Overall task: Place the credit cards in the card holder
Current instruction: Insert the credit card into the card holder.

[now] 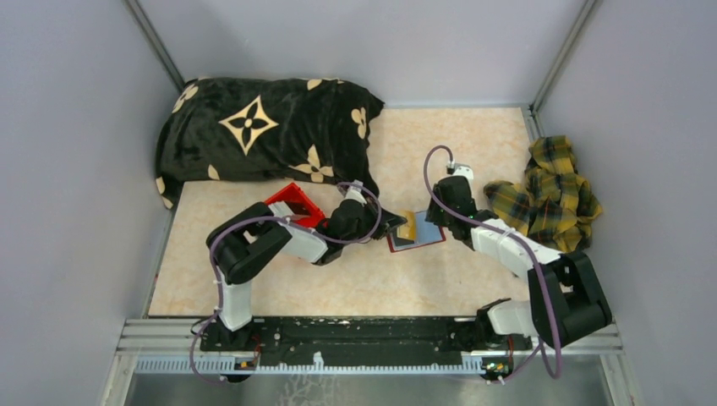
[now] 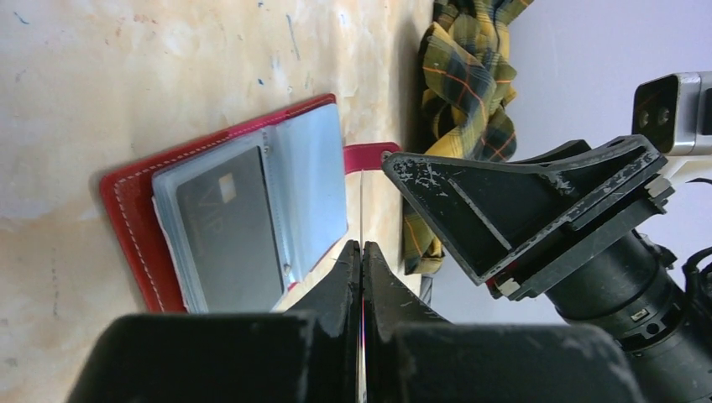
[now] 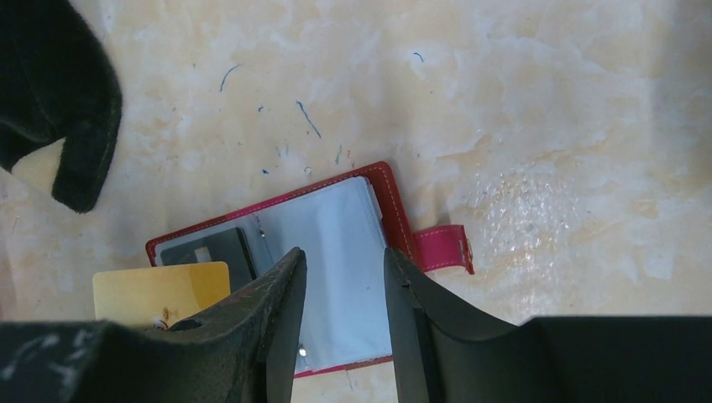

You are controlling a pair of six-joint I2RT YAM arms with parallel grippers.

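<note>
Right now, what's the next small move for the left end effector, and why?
Probably slide the tan card into the blue-grey sleeve of the card holder: the left end effector is shut on it at the holder's edge, and a dark card fills the other sleeve.

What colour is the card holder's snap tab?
The snap tab is pinkish red; the right wrist view shows it best.
</note>
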